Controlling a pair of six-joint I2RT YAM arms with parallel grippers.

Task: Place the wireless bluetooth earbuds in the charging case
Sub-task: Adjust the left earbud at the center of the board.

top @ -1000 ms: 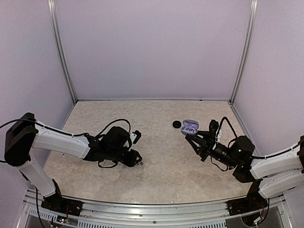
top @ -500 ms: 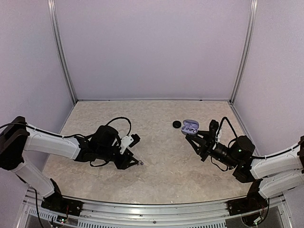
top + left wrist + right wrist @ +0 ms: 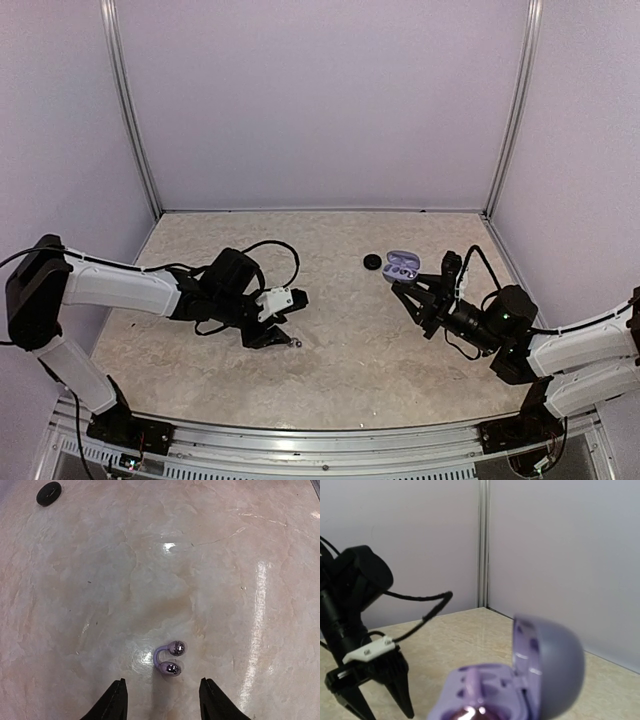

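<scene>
Left arm: the left arm (image 3: 130,290) has swung its wrist a little toward the table's middle since half a second ago, and the white wrist block (image 3: 276,298) now sits further right. I see the right arm (image 3: 570,350) unchanged.
Left claw: the left gripper (image 3: 162,682) is released, jaws about half open, tips low over the beige marbled tabletop (image 3: 235,565).
Earbud: a small lilac earbud with two shiny silvery rounded ends (image 3: 170,668) lies on the tabletop just ahead of the left fingertips. It is in line with the gap between them and touches neither. It is one U-shaped piece.
Case: the lilac rounded charging case (image 3: 401,265) is at the right gripper's tips, lid open, well apart from that earbud. My right wrist view shows it blurred, with something glossy in one well.
Right claw: the right gripper (image 3: 398,288) points at the case. I cannot tell whether it is released or clenched.
Puck: a small black round puck (image 3: 372,262) lies just left of the case, not touching it.
</scene>
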